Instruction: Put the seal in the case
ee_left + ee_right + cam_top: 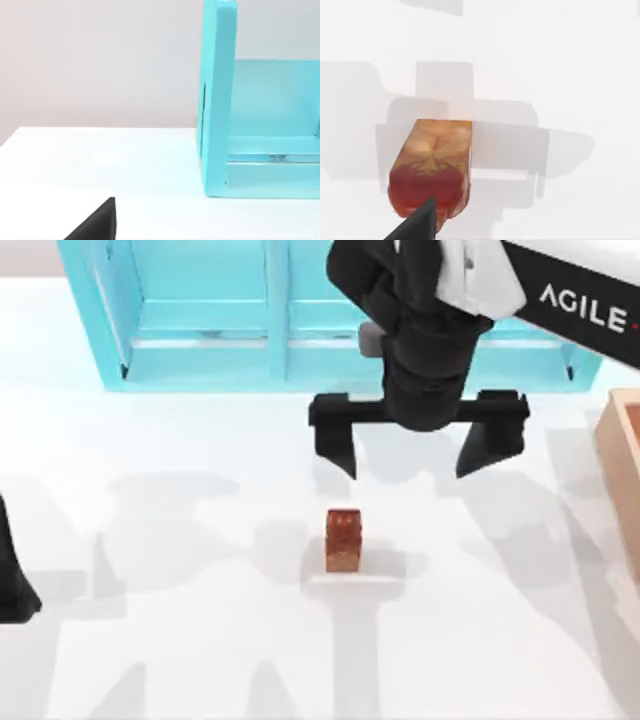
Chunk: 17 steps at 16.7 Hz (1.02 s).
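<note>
**Reddish-brown seal waits upright while our right pincer hangs above it**

Black and low at the worktop's 9 o'clock edge, our left pincer [12, 585] sits parked, clear of the work; we cannot tell how its fingers stand. Its wrist camera looks across bare worktop [100, 160] toward the turquoise case [217, 100].

At the centre, the seal [343, 540] stands alone on the worktop [180, 440], free of any grip, its patterned end [437, 145] up. Standing upright and in open space, it probably leaves room for fingers on either side.

Toward 12 o'clock from the seal, our right pincer [412, 458] hangs with its fingers spread wide, near the seal but not touching it. That spread, we judge, is readiness to straddle the block.

The case [200, 360] stands along the 12 o'clock edge with its open front facing the seal. A tan box [622, 460] sits at 3 o'clock.
</note>
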Available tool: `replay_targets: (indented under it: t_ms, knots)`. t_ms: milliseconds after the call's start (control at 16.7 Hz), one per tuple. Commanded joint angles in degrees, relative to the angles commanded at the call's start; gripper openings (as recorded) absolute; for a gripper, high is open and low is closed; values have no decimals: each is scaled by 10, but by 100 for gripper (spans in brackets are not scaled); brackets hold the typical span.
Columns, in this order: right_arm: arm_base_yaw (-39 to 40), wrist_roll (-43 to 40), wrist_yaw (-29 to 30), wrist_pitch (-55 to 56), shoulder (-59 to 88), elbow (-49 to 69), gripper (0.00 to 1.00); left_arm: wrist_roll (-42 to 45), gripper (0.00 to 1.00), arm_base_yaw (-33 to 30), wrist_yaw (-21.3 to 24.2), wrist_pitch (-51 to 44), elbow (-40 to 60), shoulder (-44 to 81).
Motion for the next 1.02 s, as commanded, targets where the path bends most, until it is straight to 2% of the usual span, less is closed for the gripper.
replay_targets:
  t_ms: [420, 840, 1020]
  knots:
    - [65, 82, -7, -89, 81, 141, 100, 0, 100, 0, 0, 0, 0, 0]
    - [64, 84, -7, -89, 83, 142, 100, 0, 100, 0, 0, 0, 0, 0]
    - [66, 84, -7, -49, 88, 103, 100, 0, 100, 0, 0, 0, 0, 0]
